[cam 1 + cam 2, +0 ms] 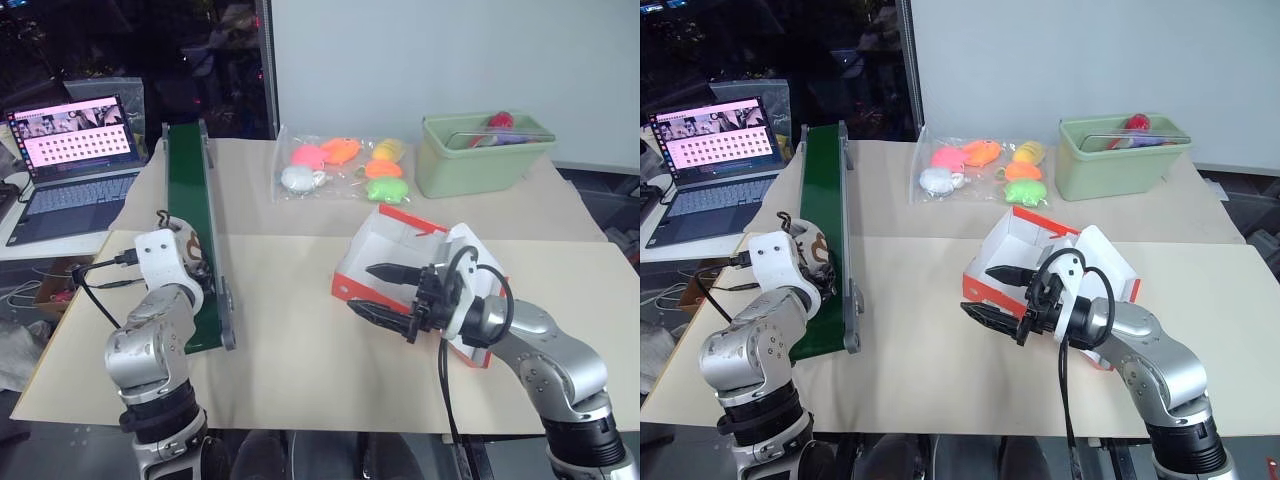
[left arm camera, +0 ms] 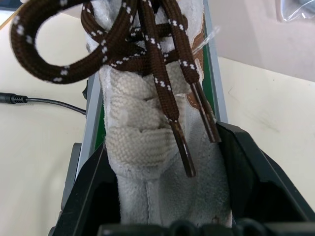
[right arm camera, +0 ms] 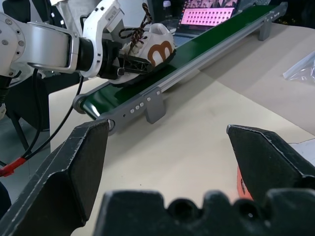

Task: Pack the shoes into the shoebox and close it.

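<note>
A white sneaker [image 3: 155, 46] with brown laces is lying on the near end of a green conveyor belt [image 1: 190, 215], and the left gripper [image 3: 129, 63] is clamping its two black fingers around it. To the right, the red-orange shoebox [image 1: 400, 255] is sitting open on a beige tabletop [image 1: 290, 350]. The right gripper [image 1: 385, 290] is hovering beside the box with fingers spread wide, grasping nothing. Farther back, bagged colourful toys [image 1: 340, 165] and a pale green bin [image 1: 480, 155] are sitting before a white wall [image 1: 450, 60], and an open laptop before a dark window.
</note>
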`<control>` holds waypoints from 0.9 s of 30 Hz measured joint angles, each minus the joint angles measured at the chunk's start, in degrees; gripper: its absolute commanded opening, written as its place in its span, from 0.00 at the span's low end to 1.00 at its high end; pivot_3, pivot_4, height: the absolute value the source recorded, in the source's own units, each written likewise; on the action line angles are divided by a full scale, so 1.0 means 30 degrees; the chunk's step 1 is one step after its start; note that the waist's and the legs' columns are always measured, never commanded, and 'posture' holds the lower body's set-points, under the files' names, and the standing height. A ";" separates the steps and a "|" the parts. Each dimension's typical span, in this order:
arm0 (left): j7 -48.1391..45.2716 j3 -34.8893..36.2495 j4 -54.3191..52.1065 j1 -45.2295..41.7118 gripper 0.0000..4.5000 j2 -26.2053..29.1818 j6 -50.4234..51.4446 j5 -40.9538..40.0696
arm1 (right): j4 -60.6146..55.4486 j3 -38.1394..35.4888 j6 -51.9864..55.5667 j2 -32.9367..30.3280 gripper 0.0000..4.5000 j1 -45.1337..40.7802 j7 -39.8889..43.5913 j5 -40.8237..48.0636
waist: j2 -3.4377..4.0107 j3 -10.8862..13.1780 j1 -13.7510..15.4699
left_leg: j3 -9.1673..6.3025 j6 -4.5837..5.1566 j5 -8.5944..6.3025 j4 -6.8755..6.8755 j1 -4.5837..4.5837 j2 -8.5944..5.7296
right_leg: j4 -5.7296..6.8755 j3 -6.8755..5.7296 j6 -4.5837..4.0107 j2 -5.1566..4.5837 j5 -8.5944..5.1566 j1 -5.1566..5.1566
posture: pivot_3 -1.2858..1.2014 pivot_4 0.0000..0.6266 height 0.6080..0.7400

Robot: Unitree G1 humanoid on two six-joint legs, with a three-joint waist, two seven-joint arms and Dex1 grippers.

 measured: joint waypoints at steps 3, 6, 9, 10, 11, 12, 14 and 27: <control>0.0228 -0.0842 0.0628 0.0027 0.50 0.0683 -0.1044 0.0488 | 0.0025 -0.0001 0.0000 0.0005 1.00 -0.0008 -0.0311 -0.0006 | -0.0023 0.0014 -0.0014 | -0.0025 0.0000 0.0001 0.0002 -0.0025 0.0001 | -0.0004 -0.0001 -0.0005 0.0019 0.0002 -0.0023 | 0.52 0.24 0.92; 0.0327 -0.2302 0.0832 -0.0025 0.50 0.2158 -0.3268 0.1446 | 0.0257 -0.0043 0.0000 0.0114 1.00 -0.0177 -0.0691 -0.0030 | -0.0084 0.0049 -0.0075 | -0.0037 -0.0002 0.0000 0.0000 -0.0106 0.0001 | -0.0025 -0.0001 -0.0015 0.0024 0.0008 -0.0087 | 0.52 0.24 0.92; 0.0238 -0.3736 0.0489 -0.0592 0.50 0.3273 -0.5679 0.2236 | 0.1003 -0.0150 -0.0001 0.0525 1.00 -0.0851 -0.1344 -0.0184 | -0.0085 0.0049 -0.0020 | -0.0033 -0.0003 0.0000 0.0001 -0.0259 -0.0007 | -0.0031 0.0005 -0.0018 0.0022 0.0016 -0.0230 | 0.52 0.24 0.92; 0.0197 -0.3994 0.0280 -0.0642 0.50 0.3336 -0.6164 0.2336 | 0.1179 -0.0170 -0.0001 0.0583 1.00 -0.1056 -0.1520 -0.0236 | -0.0084 0.0048 -0.0002 | -0.0029 -0.0002 0.0000 0.0000 -0.0302 -0.0011 | -0.0027 0.0009 -0.0017 0.0022 0.0017 -0.0275 | 0.52 0.24 0.92; 0.0145 -0.4253 0.0111 -0.0637 0.50 0.3317 -0.6720 0.2351 | 0.1362 -0.0263 -0.0002 0.0738 1.00 -0.1235 -0.1773 -0.0290 | -0.0085 0.0048 0.0017 | -0.0032 -0.0003 0.0002 0.0000 -0.0339 -0.0009 | -0.0021 0.0004 -0.0015 0.0022 0.0019 -0.0315 | 0.52 0.24 0.92; 0.0095 -0.4355 0.0103 -0.0624 0.50 0.3198 -0.7045 0.2333 | 0.1575 -0.0321 0.0000 0.0909 1.00 -0.1382 -0.2012 -0.0321 | -0.0085 0.0048 0.0022 | -0.0035 -0.0003 0.0002 -0.0001 -0.0344 -0.0008 | -0.0019 -0.0003 -0.0015 0.0022 0.0019 -0.0319 | 0.52 0.24 0.92; -0.0259 -0.4280 0.0086 -0.0612 0.50 0.2544 -0.7754 0.1907 | 0.2098 -0.0678 0.0065 0.1503 1.00 -0.1804 -0.2817 -0.0323 | -0.0086 0.0049 0.0011 | -0.0032 -0.0002 0.0002 -0.0001 -0.0362 -0.0007 | -0.0023 -0.0005 -0.0015 0.0022 0.0019 -0.0334 | 0.52 0.24 0.92; -0.6628 -0.4459 -0.1180 -0.0596 0.50 0.0413 -0.7619 -0.7656 | 0.6677 -0.4161 0.4632 0.7799 1.00 -0.6379 -1.0296 0.5548 | -0.0080 0.0048 -0.0434 | -0.0045 0.0003 0.0004 0.0003 -0.0358 -0.0003 | 0.0020 0.0001 -0.0014 0.0037 0.0019 -0.0336 | 0.52 0.24 0.92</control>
